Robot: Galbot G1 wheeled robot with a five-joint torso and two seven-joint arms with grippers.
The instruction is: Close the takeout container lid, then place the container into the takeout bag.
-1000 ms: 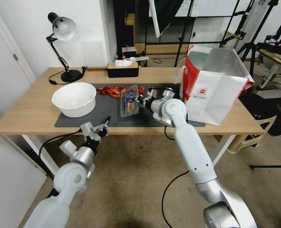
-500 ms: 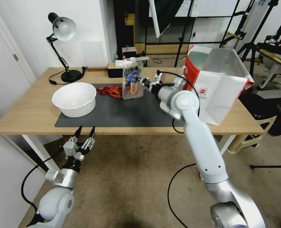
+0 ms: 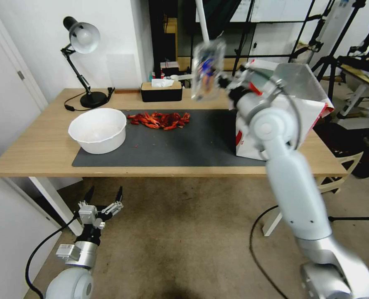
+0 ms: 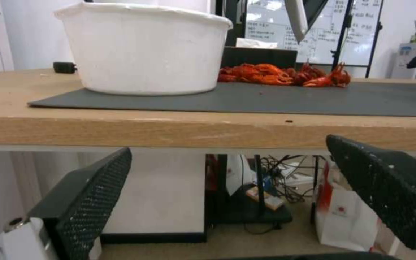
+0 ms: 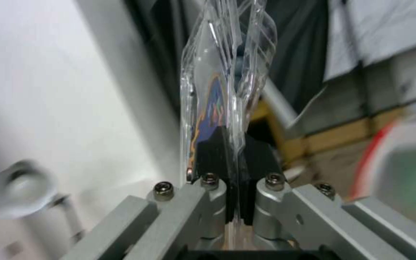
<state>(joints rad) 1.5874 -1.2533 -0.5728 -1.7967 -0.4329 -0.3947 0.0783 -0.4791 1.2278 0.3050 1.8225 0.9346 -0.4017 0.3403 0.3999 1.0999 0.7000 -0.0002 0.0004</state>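
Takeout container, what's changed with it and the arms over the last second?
The right gripper, shut on the takeout container, lifted it off the mat toward the takeout bag. The left gripper, open, dropped in front of the table. Bowl and crayfish stayed.

The takeout container (image 3: pixel 208 68) is a clear thin-plastic clamshell, closed, with dark blue contents visible. It is held upright on edge in the air above the table's far edge, just left of the takeout bag (image 3: pixel 290 89). The takeout bag, white with red side panels, stands open at the table's right end.
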